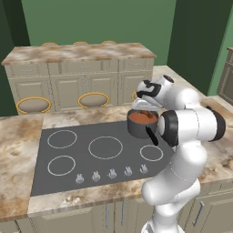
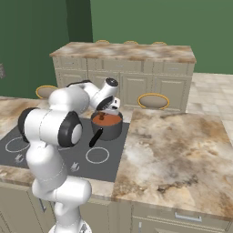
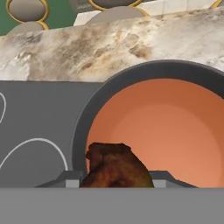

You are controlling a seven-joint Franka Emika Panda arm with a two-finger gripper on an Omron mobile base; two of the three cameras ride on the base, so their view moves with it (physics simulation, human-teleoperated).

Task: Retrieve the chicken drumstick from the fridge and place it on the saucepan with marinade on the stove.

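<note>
The dark grey saucepan (image 1: 136, 129) stands on the back right burner of the stove (image 1: 91, 152), its black handle (image 1: 151, 135) pointing toward the robot. Orange-red marinade (image 3: 166, 127) fills it. My gripper (image 1: 144, 107) hangs just above the pan, shut on the chicken drumstick (image 3: 116, 168), a brown-orange lump between my fingertips (image 3: 70, 178). In the hand view the drumstick sits over the marinade by the pan's left rim. The right base view shows the drumstick (image 2: 102, 117) just above the marinade (image 2: 109, 119). The fridge is out of view.
A row of small knobs (image 1: 111, 173) runs along the stove's front edge. Marble counter (image 2: 182, 145) spreads wide to the right of the stove. Behind it stand round stools (image 1: 93, 99) and a beige cabinet island (image 1: 77, 68).
</note>
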